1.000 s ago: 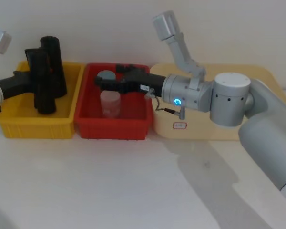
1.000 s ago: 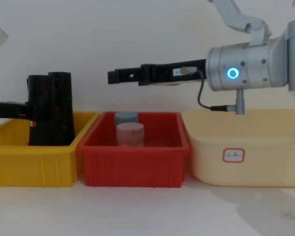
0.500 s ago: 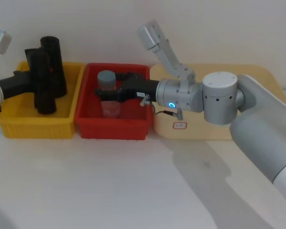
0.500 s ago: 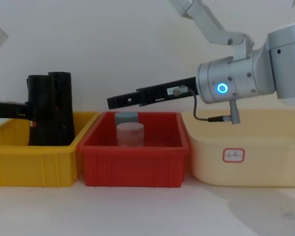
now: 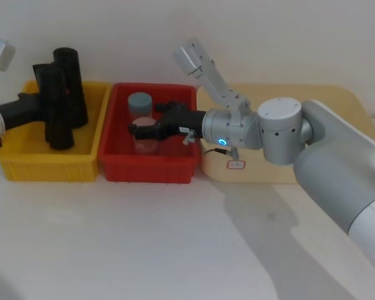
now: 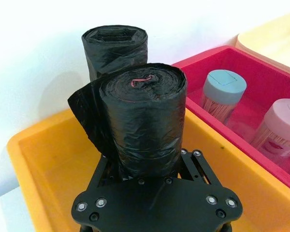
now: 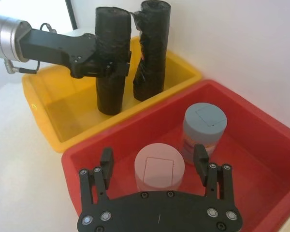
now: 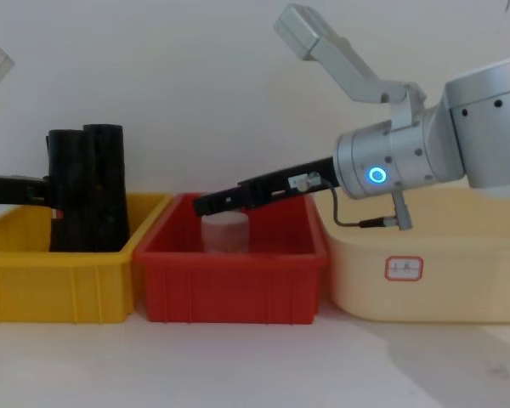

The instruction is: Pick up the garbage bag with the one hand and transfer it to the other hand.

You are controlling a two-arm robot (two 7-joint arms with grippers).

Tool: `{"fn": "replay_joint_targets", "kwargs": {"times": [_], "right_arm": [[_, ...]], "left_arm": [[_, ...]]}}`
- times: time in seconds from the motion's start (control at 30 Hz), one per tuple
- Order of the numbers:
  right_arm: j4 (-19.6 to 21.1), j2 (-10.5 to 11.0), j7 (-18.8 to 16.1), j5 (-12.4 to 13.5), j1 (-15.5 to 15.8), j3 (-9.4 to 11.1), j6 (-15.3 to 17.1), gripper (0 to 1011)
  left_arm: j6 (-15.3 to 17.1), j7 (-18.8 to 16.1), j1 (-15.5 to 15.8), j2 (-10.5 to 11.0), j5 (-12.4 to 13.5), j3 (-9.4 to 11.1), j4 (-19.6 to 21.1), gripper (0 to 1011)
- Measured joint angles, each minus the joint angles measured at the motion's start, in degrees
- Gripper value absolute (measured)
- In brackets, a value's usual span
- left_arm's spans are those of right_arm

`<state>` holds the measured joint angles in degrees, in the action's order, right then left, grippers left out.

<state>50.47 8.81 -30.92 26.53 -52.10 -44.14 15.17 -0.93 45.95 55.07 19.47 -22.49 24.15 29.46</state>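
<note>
The garbage bag (image 5: 56,106), a black roll with a loose outer sheet, stands upright in the yellow bin (image 5: 44,169). My left gripper (image 5: 52,103), coming in from the left, is shut on its middle; the left wrist view has a finger on each side of the garbage bag (image 6: 142,121). A second black roll (image 5: 72,69) stands just behind it. My right gripper (image 5: 134,130) is open and low over the red bin (image 5: 147,172). Its fingers (image 7: 106,162) straddle a pink-lidded jar (image 7: 159,169) without closing on it.
A jar with a grey-blue lid (image 5: 139,103) stands behind the pink-lidded one in the red bin. A cream tray (image 5: 337,100) lies to the right of the bins, under my right arm. The white tabletop in front is bare.
My right gripper has dropped from above the red bin down into it, to the pink-lidded jar. My left gripper and both black rolls have not moved.
</note>
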Motion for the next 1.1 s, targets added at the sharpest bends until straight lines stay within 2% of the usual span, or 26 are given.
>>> {"fn": "replay_joint_targets", "kwargs": {"times": [0.7,1.1], "right_arm": [[-6.8,-2.6,-1.1,-1.8,-1.6,-0.4,-1.5,1001],[-8.8,-3.4,-1.7,-2.1,-1.9,0.0,-1.8,1001]], "left_arm": [[0.0,0.0,0.0,0.0,0.0,0.0,0.0,418],[0.0,0.0,0.0,0.0,0.0,0.0,0.0,418]]}}
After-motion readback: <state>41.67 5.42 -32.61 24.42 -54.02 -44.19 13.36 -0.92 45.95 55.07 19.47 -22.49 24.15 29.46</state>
